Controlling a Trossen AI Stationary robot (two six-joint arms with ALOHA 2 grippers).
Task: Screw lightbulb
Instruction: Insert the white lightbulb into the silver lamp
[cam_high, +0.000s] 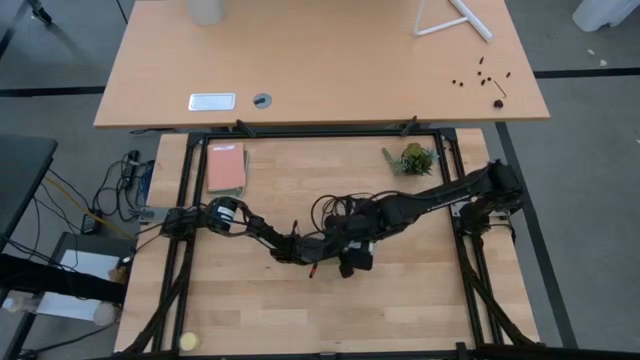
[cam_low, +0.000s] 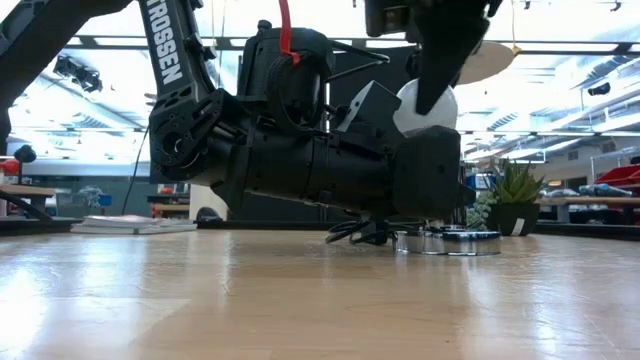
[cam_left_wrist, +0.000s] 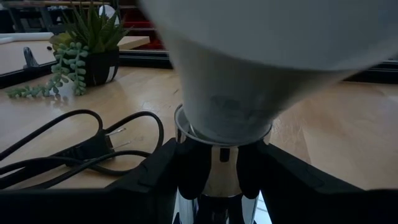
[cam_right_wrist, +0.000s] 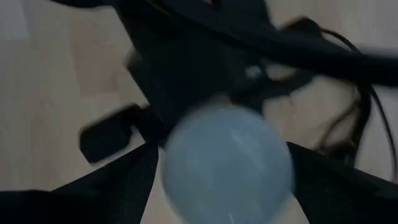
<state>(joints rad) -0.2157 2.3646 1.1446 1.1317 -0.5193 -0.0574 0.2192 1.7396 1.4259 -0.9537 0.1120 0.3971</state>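
Lightbulb (cam_left_wrist: 249, 56) fills the left wrist view, its neck sitting in a shiny metal socket (cam_left_wrist: 214, 171) that the left gripper (cam_left_wrist: 214, 180) clamps btwn its dark fingers, low over the table (cam_high: 250, 310). Right gripper (cam_right_wrist: 227, 168) comes at the bulb from above, fingers spread wide either side of the globe; can't tell if they touch it. Black cord (cam_left_wrist: 74, 146) loops beside the socket, w/ a potted plant (cam_left_wrist: 87, 50) further back.

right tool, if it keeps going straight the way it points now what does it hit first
Most likely the lightbulb: the right tool points down at its white dome, fingers spread on either side. Depth is unclear, so contact may already be near.
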